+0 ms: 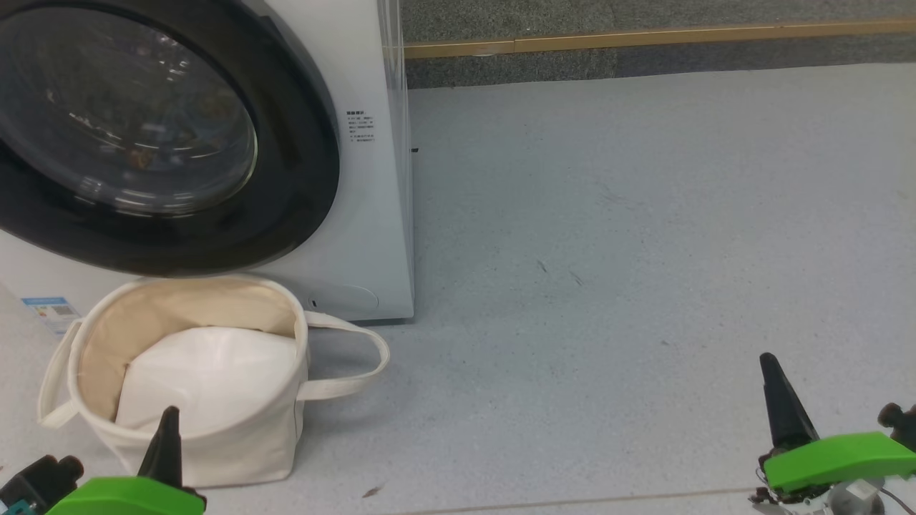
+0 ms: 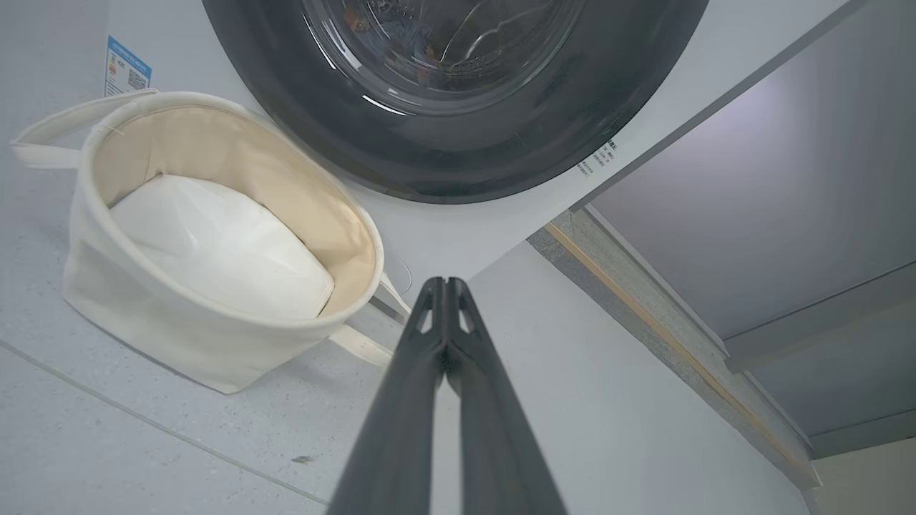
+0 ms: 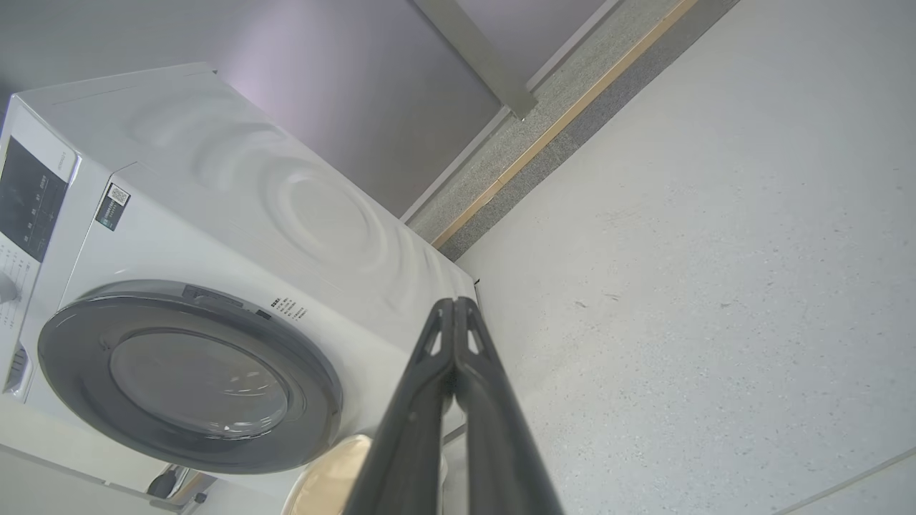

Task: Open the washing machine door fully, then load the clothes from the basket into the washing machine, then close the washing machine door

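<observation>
While one white boxy front-loading washing machine point(image 1: 372, 214) stands on the pale speckled floor point(image 1: 608, 250) with its one round black-rimmed glass door point(image 1: 308, 179) shut, one round cream canvas basket point(image 1: 236, 443) with two loop strap handles sits on the floor just under the door, close to the machine's lower front edge, holding one white pad point(image 1: 207, 379). Dim blue cloth point(image 2: 404, 43) with orange flecks shows behind the glass. Two grippers hover low, the left gripper point(image 2: 445, 286) just beside the basket's near rim, the right gripper point(image 3: 454, 306) well apart over bare floor, each with two long dark fingers pressed together, empty.
</observation>
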Motion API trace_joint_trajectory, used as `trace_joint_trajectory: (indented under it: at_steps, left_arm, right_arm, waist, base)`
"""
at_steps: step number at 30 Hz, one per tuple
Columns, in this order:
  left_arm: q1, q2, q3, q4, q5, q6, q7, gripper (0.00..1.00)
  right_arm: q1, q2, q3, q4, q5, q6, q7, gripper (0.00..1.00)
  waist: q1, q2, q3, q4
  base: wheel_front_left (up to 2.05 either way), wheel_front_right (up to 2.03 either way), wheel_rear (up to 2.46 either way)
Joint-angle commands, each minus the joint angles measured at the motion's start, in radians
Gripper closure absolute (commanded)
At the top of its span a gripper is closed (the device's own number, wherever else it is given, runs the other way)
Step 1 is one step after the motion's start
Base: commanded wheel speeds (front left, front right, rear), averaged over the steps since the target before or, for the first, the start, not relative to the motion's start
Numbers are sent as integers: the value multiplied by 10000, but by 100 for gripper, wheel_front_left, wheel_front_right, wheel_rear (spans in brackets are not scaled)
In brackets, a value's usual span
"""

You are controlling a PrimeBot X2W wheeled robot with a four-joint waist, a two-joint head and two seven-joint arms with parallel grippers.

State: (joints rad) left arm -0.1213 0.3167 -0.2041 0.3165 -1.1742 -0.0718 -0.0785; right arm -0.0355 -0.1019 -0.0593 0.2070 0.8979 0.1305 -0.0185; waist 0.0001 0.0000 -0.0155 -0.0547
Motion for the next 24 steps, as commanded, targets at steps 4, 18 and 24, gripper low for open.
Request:
trace_joint_trajectory:
  at_steps: [4,18,24]
  left_arm:
    - [-200,0,565,-359,-350,-114,161,100]
    - [-124,-588,1139,-439,-1262,-221,544,100]
    - [-91,-841,1386,-473,-1653,-267,710,100]
  right_arm:
    - [-544,-3,-38,-258,576,2,99,100]
    - [-585,114,-155,-115,2045,2,375,100]
    - [-602,165,-205,-53,2676,2,494,100]
  waist:
    - [0,0,12,34]
    - [0,0,51,150]
    - [0,0,68,199]
  base:
    - [0,0,0]
    - [0,0,0]
    - [0,0,0]
